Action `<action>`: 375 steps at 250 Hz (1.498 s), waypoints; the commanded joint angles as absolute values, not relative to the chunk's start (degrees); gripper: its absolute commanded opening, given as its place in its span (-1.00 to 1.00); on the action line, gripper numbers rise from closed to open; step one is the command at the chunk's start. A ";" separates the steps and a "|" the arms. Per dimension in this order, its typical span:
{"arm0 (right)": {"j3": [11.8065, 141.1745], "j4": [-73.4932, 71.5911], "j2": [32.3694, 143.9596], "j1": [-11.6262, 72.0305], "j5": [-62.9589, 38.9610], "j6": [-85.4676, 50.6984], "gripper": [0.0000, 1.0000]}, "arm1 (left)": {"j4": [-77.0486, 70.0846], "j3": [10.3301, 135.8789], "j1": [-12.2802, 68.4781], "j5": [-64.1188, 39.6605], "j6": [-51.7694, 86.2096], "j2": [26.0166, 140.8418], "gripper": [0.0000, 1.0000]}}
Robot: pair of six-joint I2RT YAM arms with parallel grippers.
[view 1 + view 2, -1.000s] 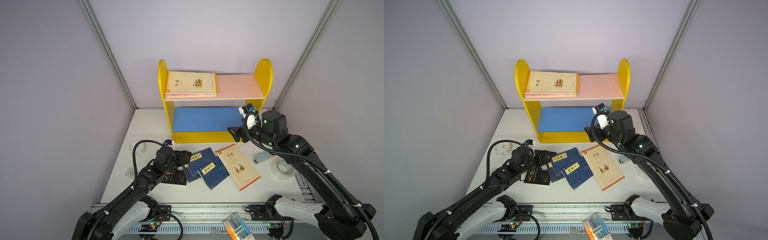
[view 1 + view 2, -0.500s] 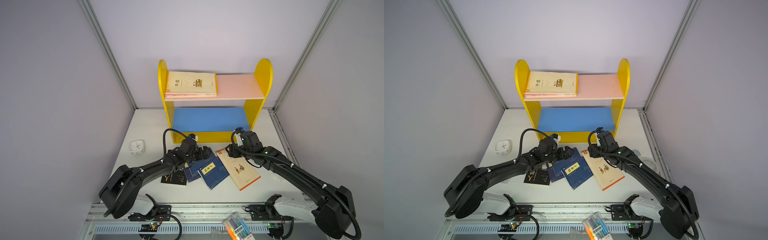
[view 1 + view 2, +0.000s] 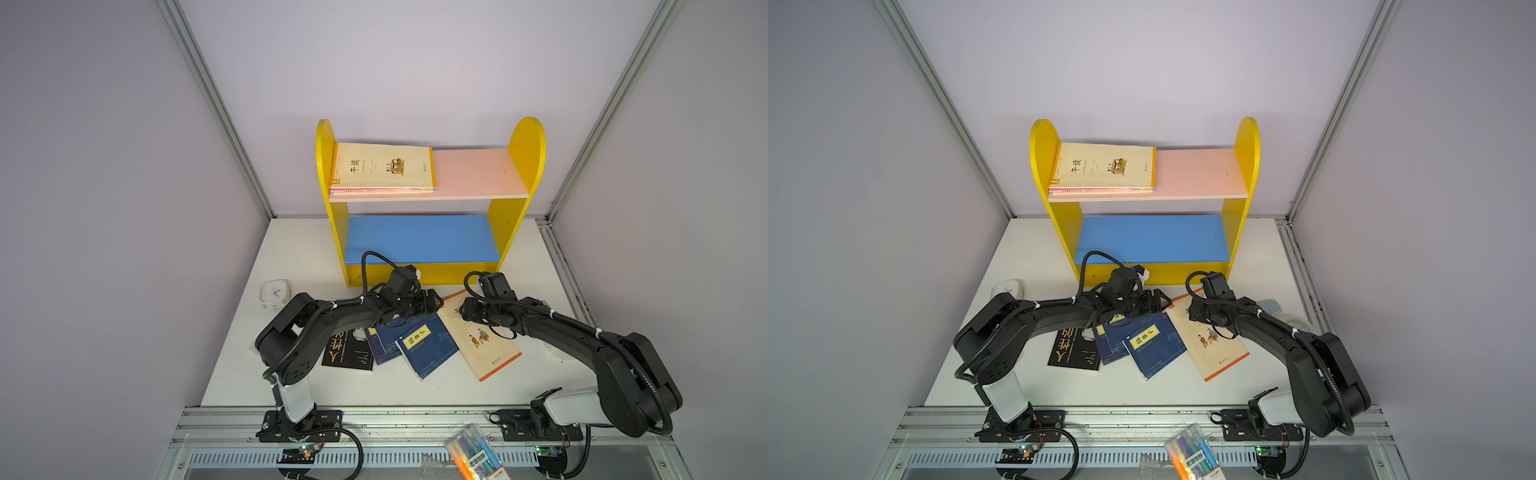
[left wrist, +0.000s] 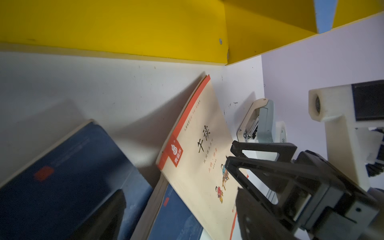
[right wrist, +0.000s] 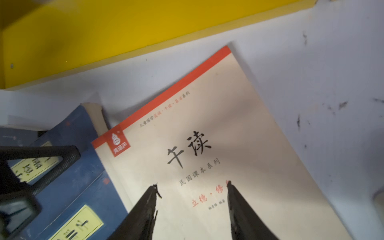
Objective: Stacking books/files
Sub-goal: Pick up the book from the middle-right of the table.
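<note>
White tabletop (image 3: 395,390) and pale lilac walls close the scene in. Nearest, down at the front rail, lies a pack of coloured pens (image 3: 473,455). Past it, several books lie loose and overlapping on the table. A black book (image 3: 349,355) with gold lettering is on the robot's left. Next come navy books (image 3: 428,349) with yellow labels, fanned over one another. To their right is a cream book (image 3: 492,353) with an orange edge, its corner lapping over the nearest navy one.

The left gripper (image 3: 430,305) sits low over the far edge of the navy books. Its fingers are spread wide, and whether they touch a cover cannot be told. The right gripper (image 5: 192,186) hangs over the cream book's title, its fingers (image 5: 145,207) apart with bare cover showing between them (nothing is clamped).

Farther back, a small white clock (image 3: 273,294) stands on the left. On the right, a grey-blue stapler (image 4: 264,124) lies beside a roll of tape (image 4: 281,133).

At the rear wall stands a yellow shelf (image 3: 525,141) with a blue lower board (image 3: 419,239) and a pink upper board (image 3: 473,174). A flat stack (image 3: 384,166) of books, cream cover on top, rests on the pink board against the left side panel.
</note>
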State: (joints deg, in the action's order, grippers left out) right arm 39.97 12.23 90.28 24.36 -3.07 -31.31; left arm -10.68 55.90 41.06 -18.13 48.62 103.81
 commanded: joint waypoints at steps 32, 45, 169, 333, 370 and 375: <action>39.23 4.82 97.01 24.26 -6.82 -32.74 0.07 | -13.18 59.74 41.39 -21.29 48.71 108.48 0.51; 39.13 4.02 98.09 24.26 -7.41 -33.03 0.05 | -13.57 59.91 41.38 -21.23 48.87 109.02 0.46; 38.48 2.29 100.72 24.26 -7.38 -33.58 0.01 | -16.26 60.81 41.38 -21.18 50.54 111.88 -0.13; 37.12 1.22 88.79 26.22 -8.12 -25.56 0.24 | -20.94 53.74 41.38 -14.56 53.44 101.64 -1.00; 38.68 4.58 82.15 28.12 -8.24 -19.61 0.33 | -20.52 51.11 41.47 -11.37 53.79 95.95 -1.00; 39.11 5.45 81.42 28.51 -8.20 -18.80 0.34 | -20.44 50.73 41.46 -10.90 53.79 95.17 -1.00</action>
